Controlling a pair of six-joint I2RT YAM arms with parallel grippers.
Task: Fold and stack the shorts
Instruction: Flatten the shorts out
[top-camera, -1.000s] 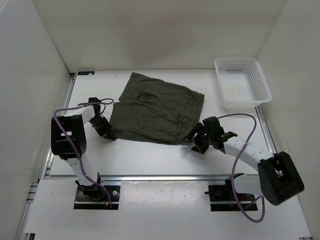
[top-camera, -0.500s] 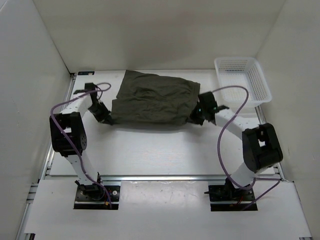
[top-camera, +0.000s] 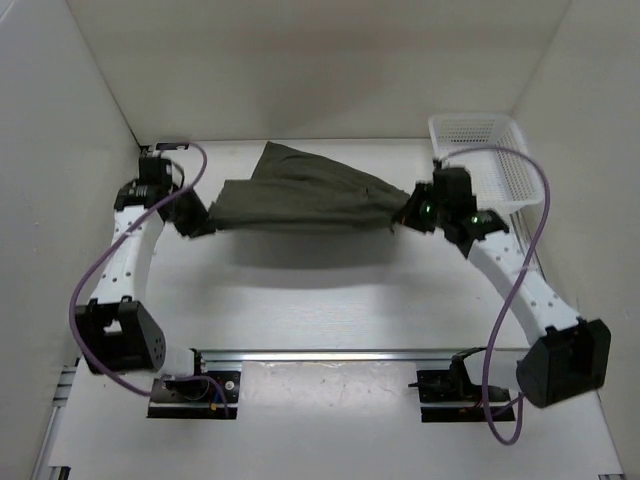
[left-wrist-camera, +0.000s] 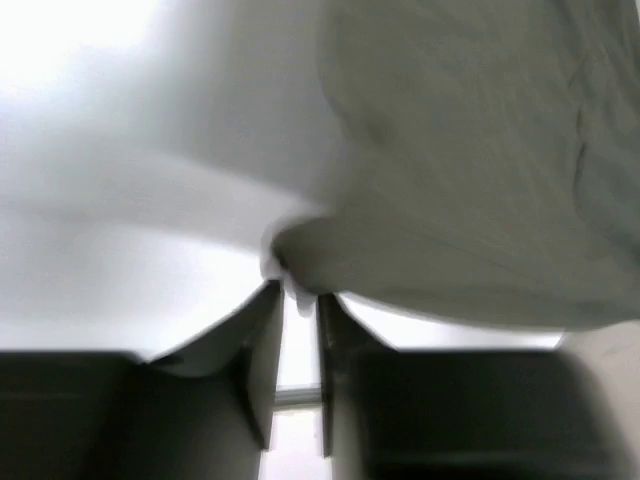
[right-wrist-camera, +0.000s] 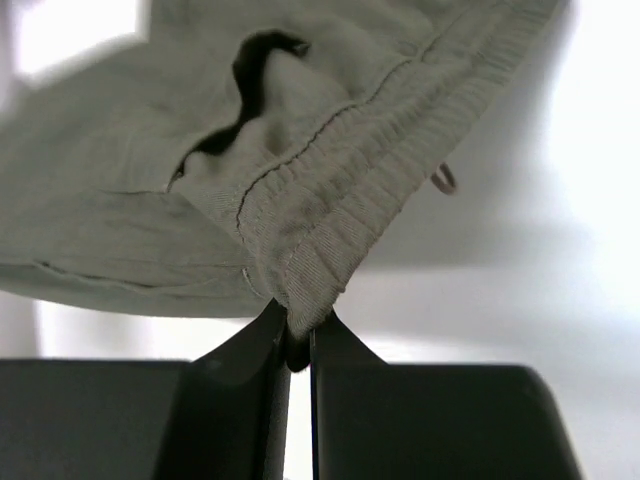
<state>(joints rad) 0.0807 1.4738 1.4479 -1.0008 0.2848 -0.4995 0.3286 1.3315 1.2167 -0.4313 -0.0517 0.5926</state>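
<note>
The dark olive shorts (top-camera: 300, 195) hang in the air above the table, stretched between both grippers, and their shadow lies on the white surface below. My left gripper (top-camera: 203, 218) is opening and letting go of the left end. In the left wrist view a corner of the fabric (left-wrist-camera: 470, 160) is just beyond the parted tips of that gripper (left-wrist-camera: 297, 295), with a thin slit of light lower down. My right gripper (top-camera: 405, 217) holds the right end. The right wrist view shows that gripper (right-wrist-camera: 298, 335) shut on the ribbed waistband (right-wrist-camera: 380, 190).
A white mesh basket (top-camera: 485, 165) stands at the back right corner, just behind the right arm. White walls close in the table on the left, right and back. The metal rail (top-camera: 330, 355) with both arm bases runs along the near edge.
Both arms have risen and swung toward the back. The shorts, flat on the table a second ago, now hang folded and lifted between the two grippers.
</note>
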